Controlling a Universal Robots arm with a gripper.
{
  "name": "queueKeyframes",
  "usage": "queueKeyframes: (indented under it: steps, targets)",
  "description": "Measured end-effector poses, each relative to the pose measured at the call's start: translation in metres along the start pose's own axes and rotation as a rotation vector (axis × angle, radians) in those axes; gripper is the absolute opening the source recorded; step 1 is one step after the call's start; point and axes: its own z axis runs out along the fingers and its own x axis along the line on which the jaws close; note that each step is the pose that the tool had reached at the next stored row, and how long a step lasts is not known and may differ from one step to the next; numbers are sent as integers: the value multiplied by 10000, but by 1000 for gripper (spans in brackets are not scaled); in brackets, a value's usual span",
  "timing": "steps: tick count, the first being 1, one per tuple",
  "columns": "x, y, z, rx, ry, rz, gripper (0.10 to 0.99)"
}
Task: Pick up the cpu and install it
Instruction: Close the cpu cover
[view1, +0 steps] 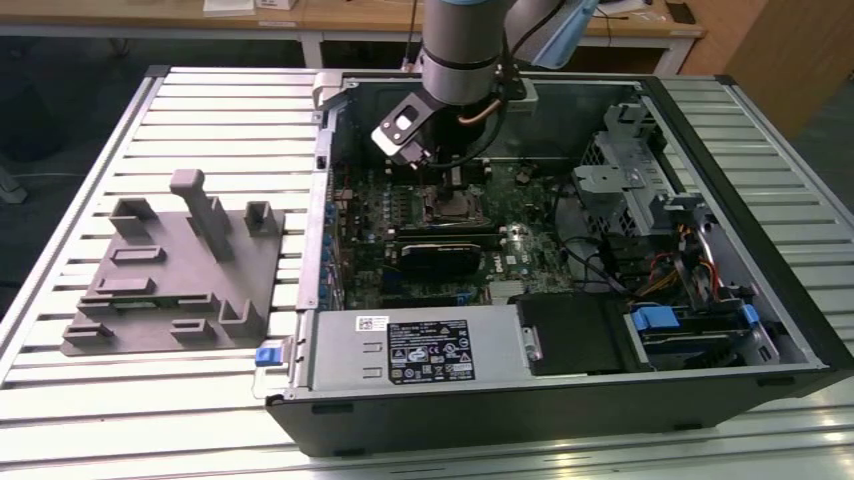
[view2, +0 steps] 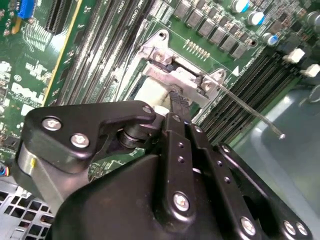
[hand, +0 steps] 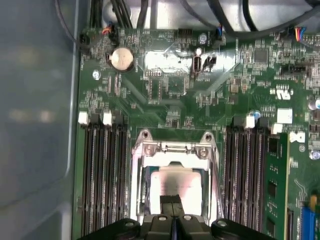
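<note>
The cpu (hand: 176, 183) lies flat inside the open socket frame (hand: 172, 148) on the motherboard, its pale silvery face up. In the second wrist view the cpu (view2: 146, 93) shows as a light patch under the socket's metal bracket (view2: 176, 76). My gripper (hand: 172, 201) hangs directly over the chip with its two black fingers pressed together, and the tip (view2: 176, 98) sits at the chip's surface. I cannot tell whether it touches. In the exterior view the gripper (view1: 451, 182) reaches down into the computer case above the socket (view1: 454, 207).
Memory slots (hand: 102, 175) flank the socket on both sides, and the thin socket lever (view2: 250, 107) sticks out free. A grey case wall (hand: 35, 100) stands close by. Outside the case on the exterior view's left sits a grey plastic fixture (view1: 174, 270). A labelled grey box (view1: 414, 345) fills the case front.
</note>
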Motion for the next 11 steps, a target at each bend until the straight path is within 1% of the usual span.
queueKeyframes:
  steps: [2, 3, 9, 11]
  targets:
    - [2, -67, 0, 0, -1, 0, 106]
    - [2, -89, 2, 0, -1, 2, 106]
    - [0, -99, 63, 1, -1, 0, 106]
    - [-1, -99, 73, 1, -2, 0, 106]
